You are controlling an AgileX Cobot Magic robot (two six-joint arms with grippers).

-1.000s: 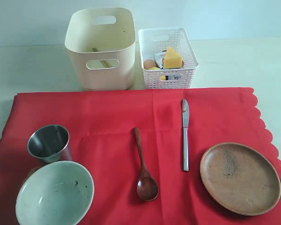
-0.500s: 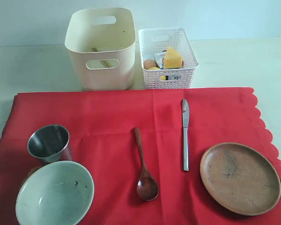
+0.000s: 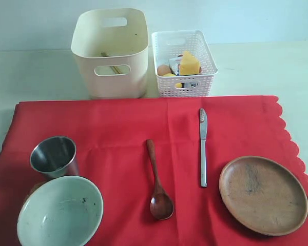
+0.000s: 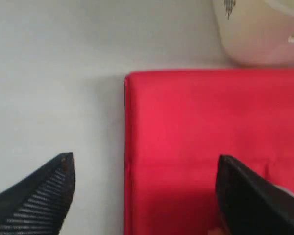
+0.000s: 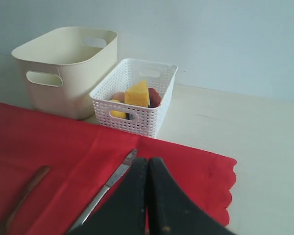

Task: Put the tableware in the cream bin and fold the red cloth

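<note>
Silver table knife (image 5: 108, 188), pointing at the white basket (image 5: 132, 120), lies beside the right tool (image 5: 147, 162) — pinched closed, empty; left tool (image 4: 146, 159) spread wide

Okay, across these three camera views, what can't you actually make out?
Exterior view: the wall of the cream bin hides most of the chopsticks inside.
Exterior view: the pale bowl covers a brown thing at its rim; unidentifiable.
Left wrist view: the bin is blurred and cut off by the frame edge.
Right wrist view: the wooden spoon and table knife run off the bottom edge.
</note>
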